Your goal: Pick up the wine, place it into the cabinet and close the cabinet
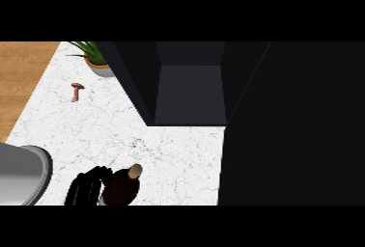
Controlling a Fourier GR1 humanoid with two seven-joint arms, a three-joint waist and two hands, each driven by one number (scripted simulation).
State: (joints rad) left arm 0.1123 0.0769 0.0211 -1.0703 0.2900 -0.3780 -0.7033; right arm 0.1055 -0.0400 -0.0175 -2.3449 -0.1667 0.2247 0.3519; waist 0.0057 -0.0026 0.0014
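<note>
The wine bottle [122, 188] is dark brown with a tan cap and stands at the lower edge of the marble counter [107, 130]. My left hand [85, 187] is pressed to the bottle's left side with its black fingers curled round it; the forearm is out of sight. The black cabinet [189, 91] stands open at the top centre, showing a dark grey inside, up and to the right of the bottle. Its door [292, 125] looks like the large black panel filling the right side. My right hand is out of sight.
A potted green plant [98, 61] stands at the counter's far left corner by the cabinet. A small brown mushroom-shaped thing [76, 91] lies on the counter below it. Wooden flooring [20, 82] shows past the counter's left edge.
</note>
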